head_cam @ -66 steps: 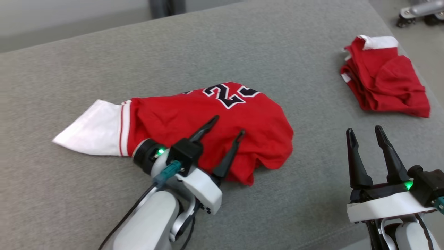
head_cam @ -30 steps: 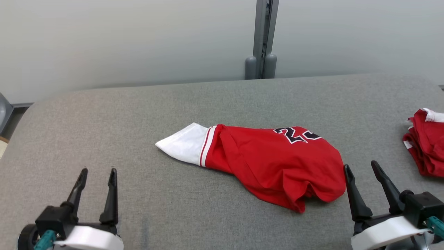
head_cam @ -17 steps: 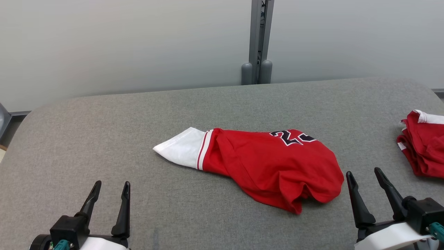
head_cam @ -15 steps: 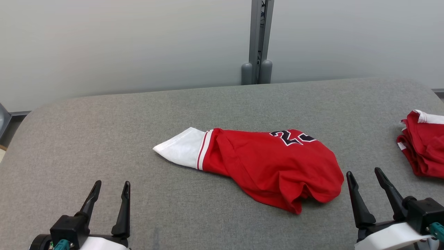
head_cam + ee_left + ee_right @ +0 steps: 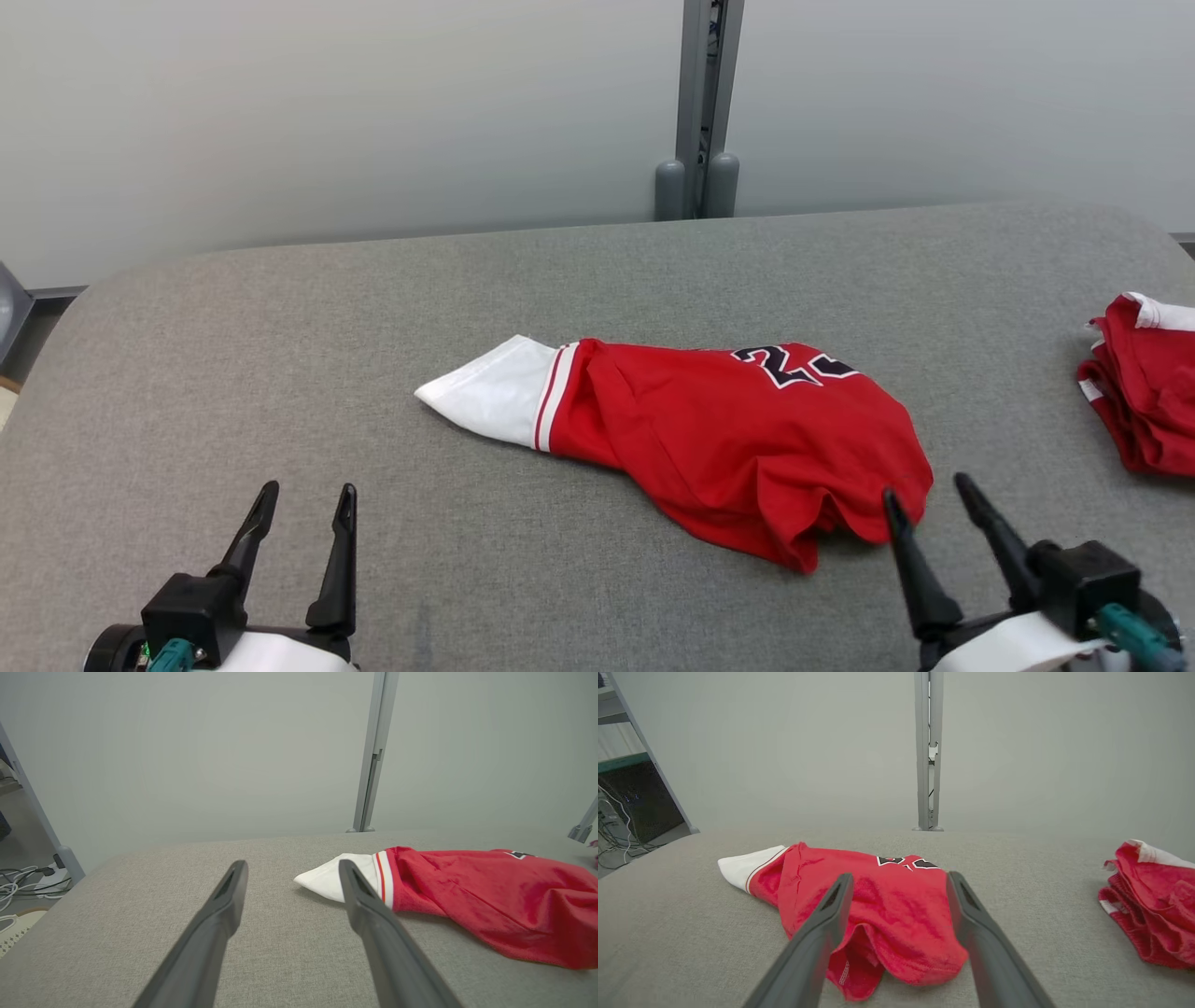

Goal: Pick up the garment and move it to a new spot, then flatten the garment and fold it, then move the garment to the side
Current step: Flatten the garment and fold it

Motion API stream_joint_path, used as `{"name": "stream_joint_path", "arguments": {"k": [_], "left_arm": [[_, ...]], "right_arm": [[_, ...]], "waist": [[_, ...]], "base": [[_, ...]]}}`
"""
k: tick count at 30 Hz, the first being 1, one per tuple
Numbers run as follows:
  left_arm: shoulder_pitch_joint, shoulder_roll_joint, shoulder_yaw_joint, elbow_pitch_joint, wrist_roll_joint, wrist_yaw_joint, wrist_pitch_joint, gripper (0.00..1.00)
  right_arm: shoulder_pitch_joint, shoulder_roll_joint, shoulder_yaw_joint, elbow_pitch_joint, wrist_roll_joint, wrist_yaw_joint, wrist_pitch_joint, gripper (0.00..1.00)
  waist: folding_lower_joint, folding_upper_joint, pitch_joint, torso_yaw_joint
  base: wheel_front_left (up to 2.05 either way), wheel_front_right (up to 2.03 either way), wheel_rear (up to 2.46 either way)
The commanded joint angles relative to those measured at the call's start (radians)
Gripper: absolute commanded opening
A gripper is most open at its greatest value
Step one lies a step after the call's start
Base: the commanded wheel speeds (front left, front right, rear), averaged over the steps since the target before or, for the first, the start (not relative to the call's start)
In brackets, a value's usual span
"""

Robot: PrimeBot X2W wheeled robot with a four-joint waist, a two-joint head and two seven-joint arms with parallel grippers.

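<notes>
Grey padded table (image 5: 280, 355) in front of a plain pale wall (image 5: 327, 112), with a grey post (image 5: 698, 103) standing behind the far edge. Going left to right: the left gripper (image 5: 309, 490) sits at the near-left, fingers spread with nothing between them, over bare table and well apart from the cloth. Middle of the table is the garment (image 5: 747, 439) — a red jersey lying crumpled, white end pointing left, thin stripes where the white meets the red, and a dark number with a white outline partly showing near its far edge. The bunched-up red end sits toward the near right. The right gripper (image 5: 925, 485) is right there, fingers also spread and empty, tips just beside that bunched end — can't tell if one tip actually touches it. At the far right edge there's a pile (image 5: 1144, 401) of red cloth with a bit of white, well apart from the garment.
</notes>
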Motion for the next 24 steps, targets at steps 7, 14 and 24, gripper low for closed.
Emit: {"name": "stream_joint_path", "arguments": {"k": [7, 14, 24], "left_arm": [[-0.050, 0.003, -0.008, -0.006, 0.012, 0.000, -0.006, 1.00], [-0.100, -0.005, -0.022, -0.003, 0.017, -0.009, -0.014, 1.00], [-0.161, -0.021, -0.037, 0.020, 0.019, -0.023, -0.039, 1.00]], "right_arm": [[0.026, -0.011, 0.142, 0.087, 0.039, 0.000, 0.027, 1.00], [-0.062, -0.010, 0.188, 0.231, 0.053, 0.000, -0.027, 1.00], [-0.194, -0.004, 0.231, 0.398, 0.089, 0.000, -0.116, 0.00]], "waist": [[0.0000, 0.0000, 0.039, 0.020], [0.0000, 0.0000, 0.090, 0.048], [0.0000, 0.0000, 0.149, 0.080]], "base": [[0.00, 0.00, 0.00], [0.00, 0.00, 0.00], [0.00, 0.00, 0.00]]}}
